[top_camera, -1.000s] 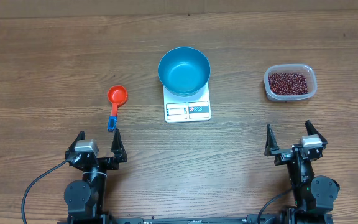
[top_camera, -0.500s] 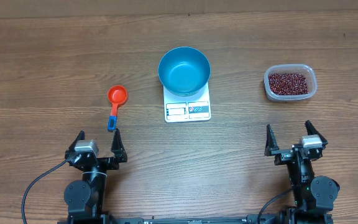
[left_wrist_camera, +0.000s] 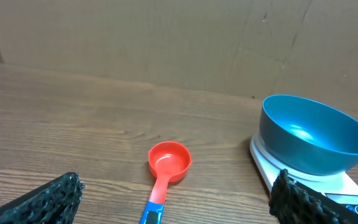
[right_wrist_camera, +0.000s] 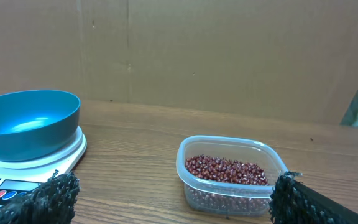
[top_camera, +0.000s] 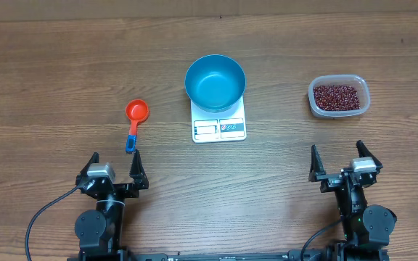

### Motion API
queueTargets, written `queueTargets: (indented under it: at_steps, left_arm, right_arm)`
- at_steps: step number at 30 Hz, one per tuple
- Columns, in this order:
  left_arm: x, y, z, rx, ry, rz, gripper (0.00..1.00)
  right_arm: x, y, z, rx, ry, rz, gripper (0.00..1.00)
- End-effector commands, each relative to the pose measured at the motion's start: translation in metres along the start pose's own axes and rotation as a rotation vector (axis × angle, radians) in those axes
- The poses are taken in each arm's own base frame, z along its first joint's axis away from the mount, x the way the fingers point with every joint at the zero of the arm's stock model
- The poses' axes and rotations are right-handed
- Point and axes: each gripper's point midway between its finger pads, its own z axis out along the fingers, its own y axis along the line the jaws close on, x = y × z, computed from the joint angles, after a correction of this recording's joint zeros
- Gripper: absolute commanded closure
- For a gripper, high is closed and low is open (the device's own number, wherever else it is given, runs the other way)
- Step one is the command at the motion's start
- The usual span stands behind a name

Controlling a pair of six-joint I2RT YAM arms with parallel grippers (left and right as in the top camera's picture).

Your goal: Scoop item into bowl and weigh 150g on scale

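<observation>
Both arms sit at the 6 o'clock edge of the table (top_camera: pixel 42 65). The left gripper (top_camera: pixel 115 158) and right gripper (top_camera: pixel 337 149) each have their jaws wide apart with nothing between them.

The beans (top_camera: pixel 337 95) lie in a clear plastic tub (top_camera: pixel 313 103) at about 2 o'clock from table centre, directly toward 12 from the right gripper. The blue bowl (top_camera: pixel 215 81) sits empty on the white scale (top_camera: pixel 220 129) at centre, with the display and buttons showing at the scale's 6 o'clock end. An orange scoop (top_camera: pixel 136 112) lies at 9 o'clock of the scale. Its cup points toward 12 and its blue handle tip toward 6, near the left gripper.

Handling, as a judgement:
- **Beans:** small, hard and loose. They should pour and roll freely and are not for pinching.
- **Scoop:** looks like light, rigid plastic. The hold is across the thin handle near the blue end. It lies flat on the wood, so the fingers must come down close to the surface.
- **Tub:** looks thin and light, and is likely to slide when the scoop digs in. The right gripper could steady its rim.
- **Bowl:** rests loose on the scale, so a knock could shift it or spoil the reading.

Room: bare wood lies all round. The scoop is well apart from the scale, and the tub is well apart from the bowl. A loaded scoop travelling from 3 toward centre has open space along the way. The bowl's rim is the one edge to clear.
</observation>
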Motion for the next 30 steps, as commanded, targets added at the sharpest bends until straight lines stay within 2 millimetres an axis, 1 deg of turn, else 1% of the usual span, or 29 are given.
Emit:
queueTargets:
  at_steps: [1,4,8,19,21,25,30]
  left_arm:
    - [0.0,0.0,0.0,0.003,-0.004,-0.011,0.0]
    - [0.0,-0.001,0.0,0.004,-0.004,-0.016,0.01]
    - [0.0,-0.001,0.0,0.008,-0.004,-0.065,0.0]
    - [0.0,-0.003,0.0,0.018,-0.002,-0.091,0.0]
    - [0.0,-0.009,-0.001,0.049,0.009,-0.089,0.0]
    - [0.001,-0.014,-0.002,0.078,0.022,-0.09,0.0]
    - [0.001,-0.015,-0.003,0.081,0.033,-0.081,0.0]
  right_arm:
    - [0.002,0.001,0.0,-0.002,-0.004,-0.002,0.0]
    - [0.002,0.001,0.0,-0.002,-0.004,-0.002,0.0]
    - [0.002,0.001,0.0,-0.002,-0.004,-0.002,0.0]
    - [0.002,0.001,0.0,-0.002,-0.004,-0.002,0.0]
    - [0.002,0.001,0.0,-0.002,-0.004,-0.002,0.0]
    - [0.002,0.001,0.0,-0.002,-0.004,-0.002,0.0]
    - [0.002,0.001,0.0,-0.002,-0.004,-0.002,0.0]
